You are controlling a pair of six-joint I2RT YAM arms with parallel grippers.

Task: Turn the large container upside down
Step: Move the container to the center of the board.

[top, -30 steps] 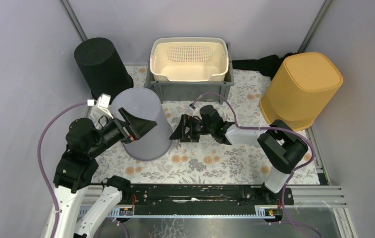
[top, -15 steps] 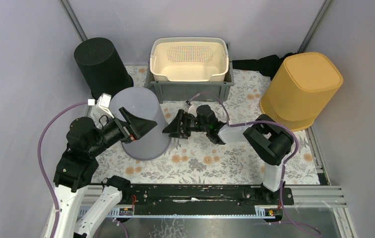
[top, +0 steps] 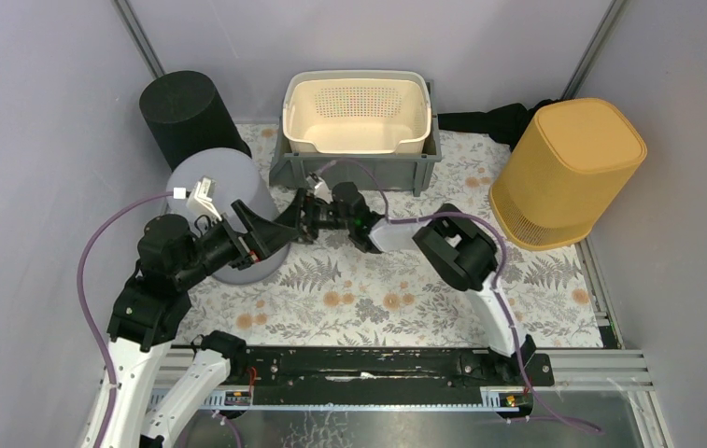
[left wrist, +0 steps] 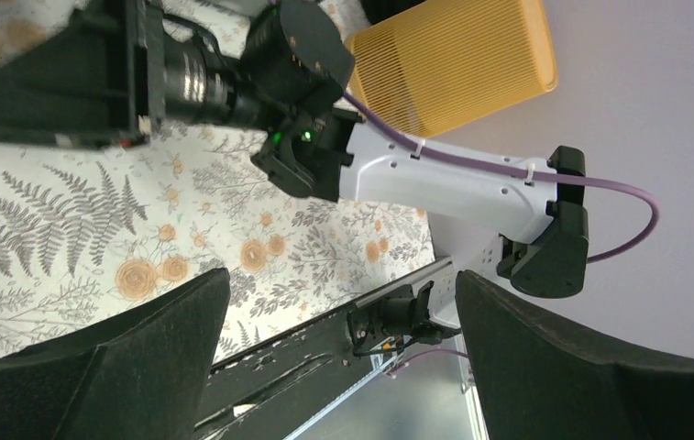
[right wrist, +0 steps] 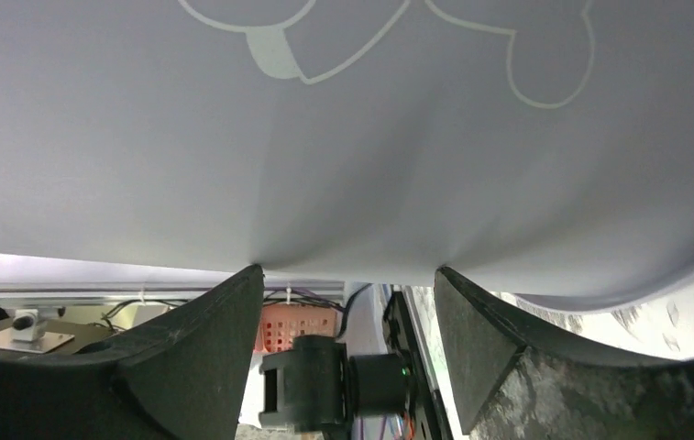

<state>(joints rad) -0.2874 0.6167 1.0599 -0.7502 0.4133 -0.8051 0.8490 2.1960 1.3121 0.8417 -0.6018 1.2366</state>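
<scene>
The large grey container (top: 237, 177) stands at the left of the flowered mat with its closed flat end up, leaning slightly. It fills the top of the right wrist view (right wrist: 343, 137). My right gripper (top: 298, 217) is open, and both fingertips (right wrist: 242, 284) press against the container's side wall (right wrist: 347, 270). My left gripper (top: 273, 233) is open and empty in front of the container's right side, pointing right. In its own view (left wrist: 341, 280) it shows the mat and the right arm (left wrist: 444, 183) between its fingers.
A black cylindrical bin (top: 186, 112) stands behind the grey container at the back left. A cream perforated basket (top: 357, 117) sits in a grey crate (top: 359, 170) at the back middle. A yellow ribbed bin (top: 569, 168) lies tilted at the right, with black cloth (top: 489, 121) behind it.
My right arm has reached left and met the grey container's side. The container has shifted left and back toward the black bin. The left gripper has moved only slightly.
</scene>
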